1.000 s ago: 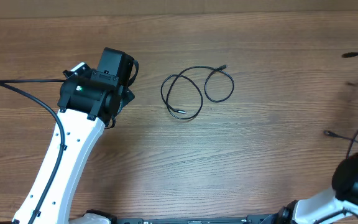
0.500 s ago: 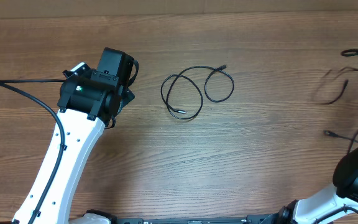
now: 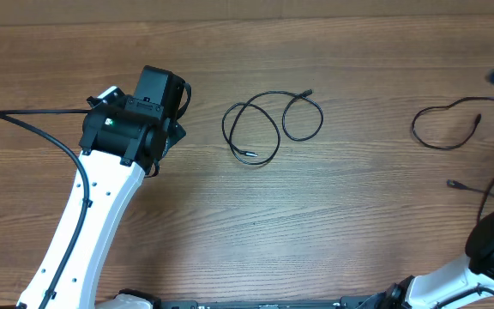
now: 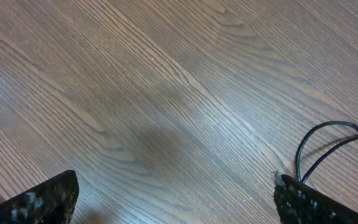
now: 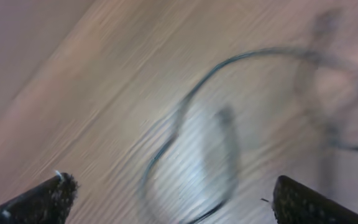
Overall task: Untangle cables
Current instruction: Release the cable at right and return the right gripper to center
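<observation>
Right gripper [image 5: 171,186] stands spread wide, nothing between its fingertips. Its view is smeared, so the dark curve beneath is probably the loose cable [image 5: 182,112], lying on the table [image 3: 358,223] and apart from both fingers. From above, this cable forms an open hook near the right edge, close to that arm.

Left gripper [image 4: 173,186] is likewise spread and empty, hovering over bare wood. The looped cable [image 3: 273,95] lies just to its right at the table's middle, folded into two rings side by side, each crossing itself.

Several things could go wrong from here. A pinch at a crossing may catch both strands and draw the loops tighter rather than apart. A grab at a plug end could let the thin cord slip out. On the right, the arm's own wiring hangs near the loose cable and could snag or drag it.
</observation>
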Controlling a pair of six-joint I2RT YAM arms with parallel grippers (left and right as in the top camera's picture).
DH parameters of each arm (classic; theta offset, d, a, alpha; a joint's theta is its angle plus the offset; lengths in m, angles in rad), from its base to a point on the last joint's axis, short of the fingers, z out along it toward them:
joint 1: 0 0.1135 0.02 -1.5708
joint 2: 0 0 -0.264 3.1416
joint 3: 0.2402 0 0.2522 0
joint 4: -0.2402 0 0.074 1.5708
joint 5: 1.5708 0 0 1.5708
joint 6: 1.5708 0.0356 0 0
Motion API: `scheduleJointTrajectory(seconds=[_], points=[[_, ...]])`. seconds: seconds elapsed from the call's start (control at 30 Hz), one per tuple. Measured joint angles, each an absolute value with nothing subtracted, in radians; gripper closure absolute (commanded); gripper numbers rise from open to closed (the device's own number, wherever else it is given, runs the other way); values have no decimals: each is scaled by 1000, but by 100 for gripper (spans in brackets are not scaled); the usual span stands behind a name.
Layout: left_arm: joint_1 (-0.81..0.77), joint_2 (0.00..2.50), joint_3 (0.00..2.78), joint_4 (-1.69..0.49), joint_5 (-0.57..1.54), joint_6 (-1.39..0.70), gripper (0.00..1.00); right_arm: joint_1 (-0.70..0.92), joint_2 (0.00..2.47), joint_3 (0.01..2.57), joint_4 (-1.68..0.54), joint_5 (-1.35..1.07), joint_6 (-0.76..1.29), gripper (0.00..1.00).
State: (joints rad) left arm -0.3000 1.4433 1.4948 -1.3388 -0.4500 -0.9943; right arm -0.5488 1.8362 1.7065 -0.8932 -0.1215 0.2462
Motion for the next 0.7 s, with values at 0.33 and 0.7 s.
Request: scheduleJointTrajectory(seconds=[0.33, 0.7], points=[[-300, 1443, 1495, -1338, -450, -994, 0, -290, 1836, 1589, -924, -473, 6, 0], [-300, 1443, 1495, -1339, -450, -994, 0, 75, 1836, 1319, -692, -497, -27, 0]])
